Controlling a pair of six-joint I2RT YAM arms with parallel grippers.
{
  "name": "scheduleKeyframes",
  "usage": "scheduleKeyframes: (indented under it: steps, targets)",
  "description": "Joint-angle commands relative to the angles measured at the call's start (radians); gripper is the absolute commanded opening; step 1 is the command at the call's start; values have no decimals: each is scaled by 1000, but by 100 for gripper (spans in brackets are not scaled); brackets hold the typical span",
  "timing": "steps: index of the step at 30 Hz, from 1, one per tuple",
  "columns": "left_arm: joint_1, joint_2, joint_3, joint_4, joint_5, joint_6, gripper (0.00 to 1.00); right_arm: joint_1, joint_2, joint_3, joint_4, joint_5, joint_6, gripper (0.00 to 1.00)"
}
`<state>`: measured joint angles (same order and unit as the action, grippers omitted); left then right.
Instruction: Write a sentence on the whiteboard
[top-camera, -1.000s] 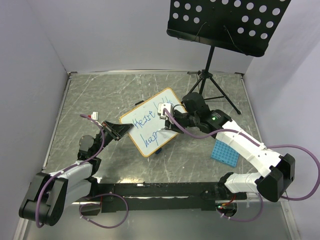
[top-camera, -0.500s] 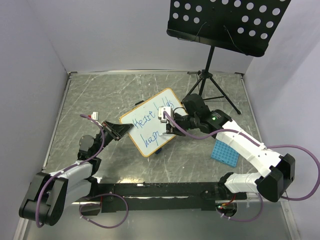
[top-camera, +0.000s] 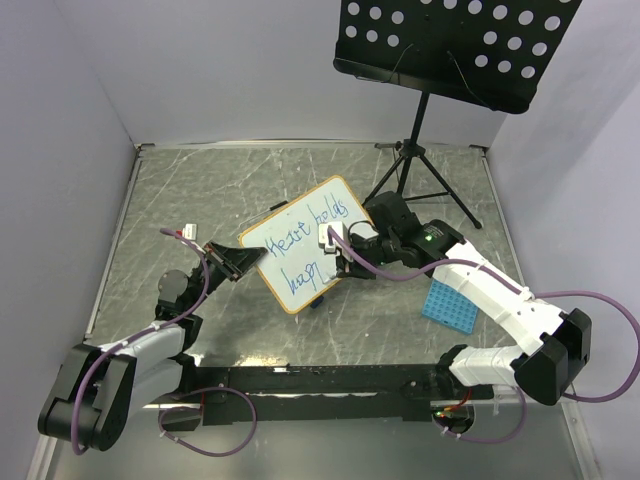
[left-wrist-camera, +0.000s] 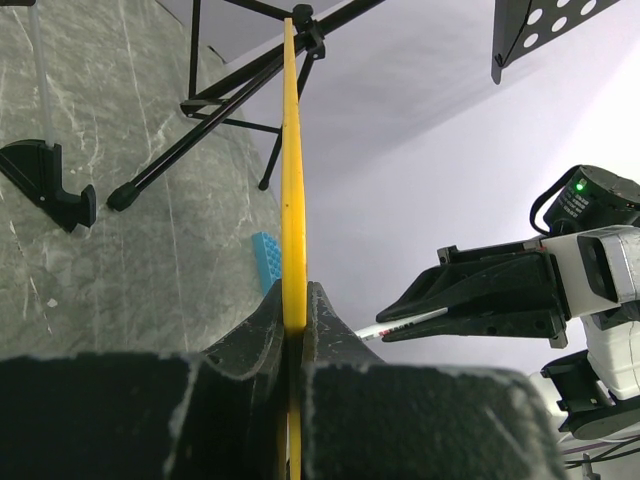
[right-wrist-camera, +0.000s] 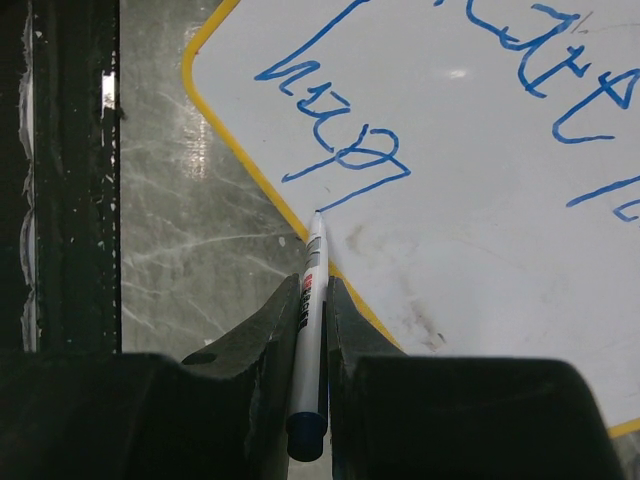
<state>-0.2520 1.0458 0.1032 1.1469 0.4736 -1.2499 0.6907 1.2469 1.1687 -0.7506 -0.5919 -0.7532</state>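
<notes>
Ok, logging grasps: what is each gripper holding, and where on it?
Left gripper pinches the whiteboard by its frame edge; right gripper grips the marker around its barrel.

High rear overview, left wrist edge-on to whiteboard (left-wrist-camera: 291, 200), right wrist close over its face

Right gripper (right-wrist-camera: 312, 292) clamps a white marker (right-wrist-camera: 316, 245), its tip touching the whiteboard (right-wrist-camera: 480, 250) just below blue lettering (right-wrist-camera: 335, 140).

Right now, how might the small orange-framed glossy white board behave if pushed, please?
The board is probably stiff: its frame looks straight. It may pivot, since the left gripper clamps only one edge. Glossy, so likely slippery.
</notes>
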Motion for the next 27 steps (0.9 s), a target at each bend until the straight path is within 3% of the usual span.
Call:
scheduleKeyframes:
  steps: [1, 14, 27]
  targets:
    - [2, -3, 26, 180, -12, -39, 1, -3, -20, 12, 0, -17, -2, 0]
    - [2, -21, 20, 166, -12, -36, 1, -5, 0, 57, 158, 66, 103, 0]
    - [3, -18, 18, 177, -10, -42, 1, -7, 31, 68, 204, 113, 140, 0]
